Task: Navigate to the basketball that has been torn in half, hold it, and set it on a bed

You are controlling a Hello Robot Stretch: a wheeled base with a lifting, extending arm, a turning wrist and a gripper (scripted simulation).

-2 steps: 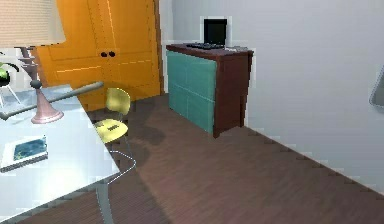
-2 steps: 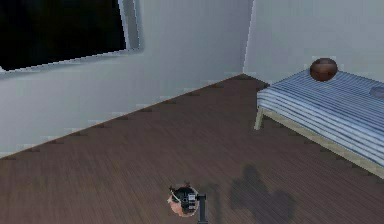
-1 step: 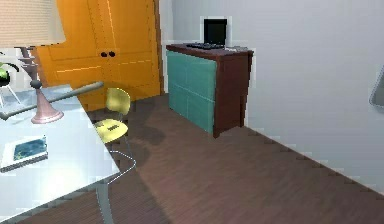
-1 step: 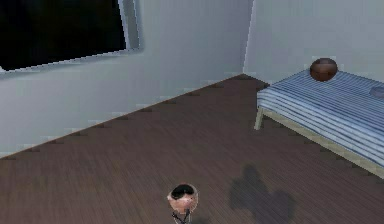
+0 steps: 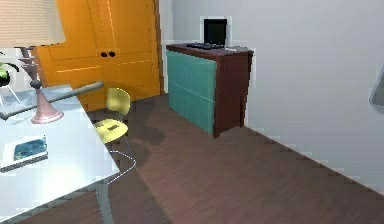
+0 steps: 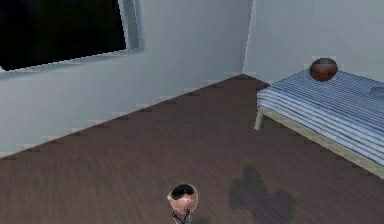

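In the arm side view a small orange-pink ball half with a dark hollow top [image 6: 182, 196] hangs over the brown wood floor at the bottom edge, its shadow cast off to the right. It sits at the far end of my gripper [image 6: 181, 214], which pokes up from the bottom edge and holds it. A bed [image 6: 330, 110] with a blue striped cover stands at the arm side view's right. A whole brown ball [image 6: 322, 69] rests on the bed's far end near the wall.
A dark window [image 6: 60, 30] is in the wall, with open floor between me and the bed. The forward view has a white desk [image 5: 60, 150] with a lamp [image 5: 40, 70], a yellow chair [image 5: 113, 115], an orange double door and a teal dresser [image 5: 205, 90] bearing a laptop [image 5: 213, 33].
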